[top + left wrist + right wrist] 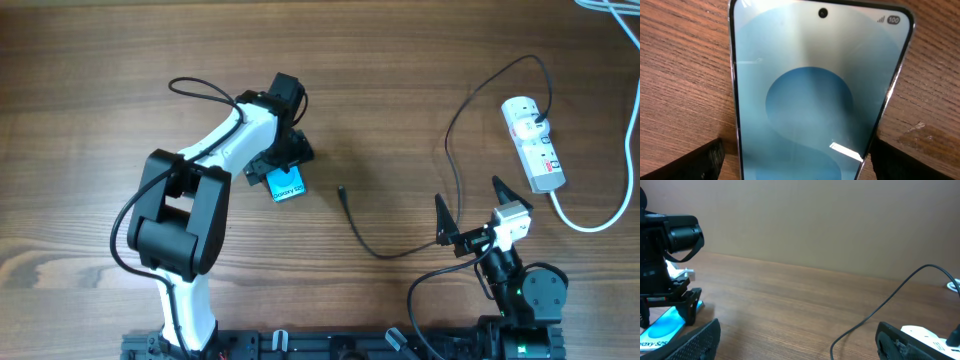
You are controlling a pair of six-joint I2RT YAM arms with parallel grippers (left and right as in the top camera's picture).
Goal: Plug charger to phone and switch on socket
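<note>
A: Left gripper (283, 168)?
B: Fingers apart, straddling the flat turquoise-screened smartphone (288, 186), which lies on the brown wooden table (400, 80).
A: Right gripper (470, 205)?
B: Spread wide, empty. The thin black charger cable (375, 250) lies beside it, with its tip near the phone and not touching it. The white power strip with red switches (533, 143) lies beyond.

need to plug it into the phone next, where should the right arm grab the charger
Probably just behind the connector tip of the charger, coming straight down with the fingers across the cable. That end lies flat on the table with nothing touching it.
</note>
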